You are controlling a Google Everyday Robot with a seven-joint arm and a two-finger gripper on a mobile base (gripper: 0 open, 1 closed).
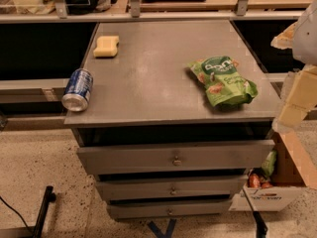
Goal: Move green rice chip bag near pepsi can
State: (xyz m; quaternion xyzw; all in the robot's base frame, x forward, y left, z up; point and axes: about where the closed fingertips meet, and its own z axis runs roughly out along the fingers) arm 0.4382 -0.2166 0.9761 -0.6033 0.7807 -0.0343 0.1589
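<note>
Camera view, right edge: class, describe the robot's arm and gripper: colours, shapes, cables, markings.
The gripper at the right edge, beside the cabinet top, is pale cream and blocky, built of angular segments. The arm above it is whitish-grey and rounded. No cables or markings show.

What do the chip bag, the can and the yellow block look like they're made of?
The chip bag: thin plastic film, glossy, crinkled. The can: metal, likely aluminium, shiny silver end. The block: probably foam sponge, matte, rounded. The gripper hangs at the right edge.
</note>
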